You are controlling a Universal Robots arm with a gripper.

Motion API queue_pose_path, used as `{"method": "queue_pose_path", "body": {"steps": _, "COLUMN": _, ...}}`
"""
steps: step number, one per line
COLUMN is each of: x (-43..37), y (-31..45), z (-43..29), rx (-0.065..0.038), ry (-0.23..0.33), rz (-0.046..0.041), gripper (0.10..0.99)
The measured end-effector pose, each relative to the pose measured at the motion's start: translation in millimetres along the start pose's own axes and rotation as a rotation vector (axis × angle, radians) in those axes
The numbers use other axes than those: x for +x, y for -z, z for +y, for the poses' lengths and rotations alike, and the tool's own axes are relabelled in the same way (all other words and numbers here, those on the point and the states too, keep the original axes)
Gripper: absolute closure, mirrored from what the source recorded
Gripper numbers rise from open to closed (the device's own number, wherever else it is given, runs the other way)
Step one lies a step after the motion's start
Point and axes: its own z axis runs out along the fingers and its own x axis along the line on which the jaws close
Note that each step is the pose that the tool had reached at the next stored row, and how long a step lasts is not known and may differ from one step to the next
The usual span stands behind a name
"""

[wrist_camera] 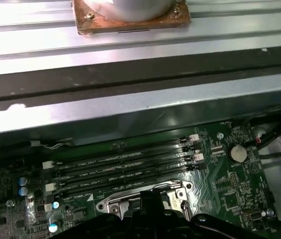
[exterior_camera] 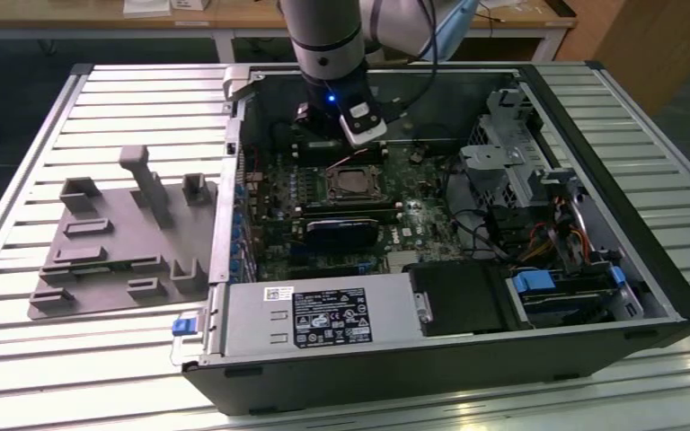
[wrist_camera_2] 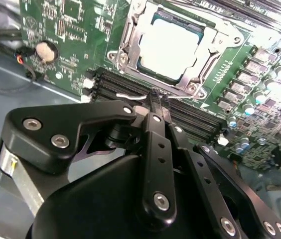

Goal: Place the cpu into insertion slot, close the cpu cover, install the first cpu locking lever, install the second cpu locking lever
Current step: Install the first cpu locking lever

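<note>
As far as I can read it in the second wrist view, the gripper (wrist_camera_2: 154,99) jaws are clenched together, with the tips over the memory slots (wrist_camera_2: 195,117), just beside the cover (wrist_camera_2: 200,74). A thin pale wire (wrist_camera_2: 128,95) runs up to the tips; I can't tell if it's pinched. The chip (wrist_camera_2: 170,44) is seated flat in the socket (exterior_camera: 349,186). The cover lies down around it, and the chip's top shows through the window. A coin battery (wrist_camera_2: 46,50) sits off to one side on the green board (wrist_camera_2: 70,20). In the exterior view I see the arm (exterior_camera: 324,45) reaching down into the open case (exterior_camera: 632,260), above the socket. The power supply (exterior_camera: 321,319) sits along the case's near wall. A grey fixture (exterior_camera: 118,242) lies on the slatted table (exterior_camera: 33,377), beside the case on the exterior view's left.
</note>
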Motion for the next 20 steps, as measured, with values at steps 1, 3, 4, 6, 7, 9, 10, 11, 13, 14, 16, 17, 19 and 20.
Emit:
{"method": "queue_pose_path", "body": {"steps": 1, "x": 0.0, "y": -0.6, "z": -0.1, "rx": 0.002, "ry": -0.010, "rz": -0.0023, "gripper": 0.984}}
{"method": "queue_pose_path", "body": {"steps": 3, "x": -0.9, "y": -1.7, "z": -0.1, "rx": 0.004, "ry": -0.022, "rz": -0.0051, "gripper": 0.984}}
{"method": "queue_pose_path", "body": {"steps": 4, "x": -1.5, "y": -2.3, "z": -0.1, "rx": 0.004, "ry": -0.026, "rz": -0.0061, "gripper": 0.984}}
{"method": "queue_pose_path", "body": {"steps": 6, "x": -2.1, "y": -3.8, "z": -0.1, "rx": 0.005, "ry": -0.033, "rz": -0.0078, "gripper": 0.984}}
{"method": "queue_pose_path", "body": {"steps": 7, "x": -2.2, "y": -4.6, "z": -0.1, "rx": 0.006, "ry": -0.036, "rz": -0.0085, "gripper": 0.984}}
{"method": "queue_pose_path", "body": {"steps": 9, "x": -2.2, "y": -6.3, "z": 0.1, "rx": 0.006, "ry": -0.041, "rz": -0.0096, "gripper": 0.984}}
{"method": "queue_pose_path", "body": {"steps": 10, "x": -2.1, "y": -7.2, "z": 0.4, "rx": 0.007, "ry": -0.043, "rz": -0.0103, "gripper": 0.984}}
{"method": "queue_pose_path", "body": {"steps": 11, "x": -2.2, "y": -7.9, "z": 0.7, "rx": 0.007, "ry": -0.045, "rz": -0.0108, "gripper": 0.984}}
{"method": "queue_pose_path", "body": {"steps": 13, "x": -2.3, "y": -9.2, "z": 1.1, "rx": 0.008, "ry": -0.051, "rz": -0.0121, "gripper": 0.984}}
{"method": "queue_pose_path", "body": {"steps": 14, "x": -2.4, "y": -9.8, "z": 1.5, "rx": 0.008, "ry": -0.054, "rz": -0.0127, "gripper": 0.984}}
{"method": "queue_pose_path", "body": {"steps": 16, "x": -2.5, "y": -11.0, "z": 2.6, "rx": 0.009, "ry": -0.058, "rz": -0.0139, "gripper": 0.984}}
{"method": "queue_pose_path", "body": {"steps": 17, "x": -2.5, "y": -11.6, "z": 3.4, "rx": 0.009, "ry": -0.060, "rz": -0.0143, "gripper": 0.984}}
{"method": "queue_pose_path", "body": {"steps": 19, "x": -2.3, "y": -12.6, "z": 4.9, "rx": 0.010, "ry": -0.061, "rz": -0.0148, "gripper": 0.984}}
{"method": "queue_pose_path", "body": {"steps": 20, "x": -2.2, "y": -13.1, "z": 5.5, "rx": 0.011, "ry": -0.062, "rz": -0.0150, "gripper": 0.984}}
